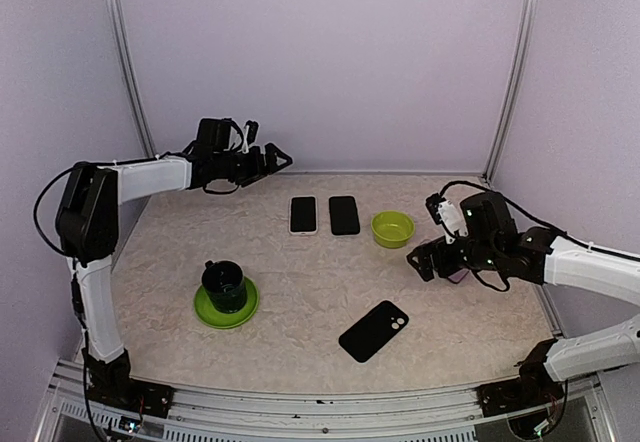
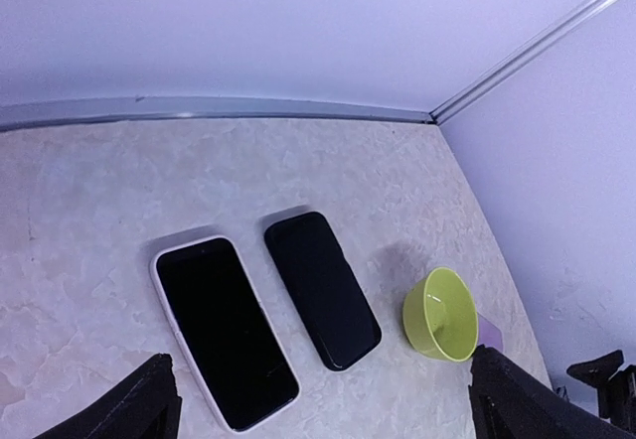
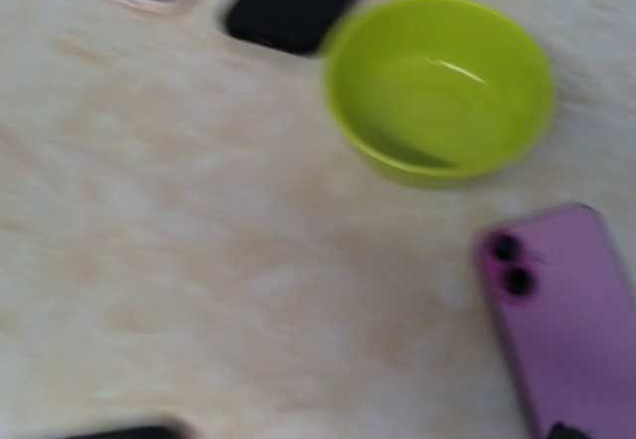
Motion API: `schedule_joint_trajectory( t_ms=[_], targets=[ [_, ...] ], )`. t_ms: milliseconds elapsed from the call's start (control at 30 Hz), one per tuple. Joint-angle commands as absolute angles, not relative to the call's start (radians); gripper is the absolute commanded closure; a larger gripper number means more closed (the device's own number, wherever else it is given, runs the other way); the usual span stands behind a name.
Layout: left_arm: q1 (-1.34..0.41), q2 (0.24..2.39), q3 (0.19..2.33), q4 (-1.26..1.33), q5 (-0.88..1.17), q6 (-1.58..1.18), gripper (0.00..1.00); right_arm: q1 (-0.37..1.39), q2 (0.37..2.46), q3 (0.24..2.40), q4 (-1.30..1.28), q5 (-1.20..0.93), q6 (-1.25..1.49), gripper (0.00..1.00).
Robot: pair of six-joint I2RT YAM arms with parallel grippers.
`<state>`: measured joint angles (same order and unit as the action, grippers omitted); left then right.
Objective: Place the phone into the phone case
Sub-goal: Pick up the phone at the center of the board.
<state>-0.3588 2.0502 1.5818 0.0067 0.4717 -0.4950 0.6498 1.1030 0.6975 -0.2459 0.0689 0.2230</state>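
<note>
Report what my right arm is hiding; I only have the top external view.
Observer: A purple phone-shaped item lies flat close beside the green bowl, not touching it.
Operator: Give me its orientation.
Observer: Back up, with two dark lens circles at the end nearest the bowl. I cannot tell whether it is a phone or a case.
Operator: Check the left arm's grasp.
Observer: The left gripper has both fingers wide apart, with nothing between them.
</note>
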Motion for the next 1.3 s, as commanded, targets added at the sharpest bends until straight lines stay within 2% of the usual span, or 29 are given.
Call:
schedule_joint_trajectory(
  t_ms=[0, 200, 367, 500, 867, 1267],
  targets=[
    [-0.434, 1.944, 1.517, -0.05, 0.303, -0.37, 0.01, 0.619, 1.182, 0.756, -0.337, 0.219, 0.152, 0.0],
    [-0.531, 1.762, 1.396, -0.087, -0.024, -0.298, 0.01, 0.575, 1.346, 0.855, -0.406, 0.198, 0.028, 0.0],
    [-0.61, 1.67, 1.329, -0.128, -0.148, -0.272, 0.01, 0.48, 1.509, 0.96, -0.475, 0.147, -0.062, 0.0],
    [-0.631, 1.567, 1.216, -0.106, -0.089, -0.31, 0.01, 0.408, 1.569, 1.023, -0.48, 0.031, -0.107, 0.0],
    [-0.737, 1.301, 0.914, -0.008, -0.086, -0.346, 0.01, 0.334, 1.725, 1.106, -0.492, 0.002, -0.201, 0.0],
    [-0.791, 1.159, 0.783, 0.024, -0.068, -0.388, 0.01, 0.296, 1.843, 1.149, -0.511, 0.002, -0.241, 0.0]
  ],
)
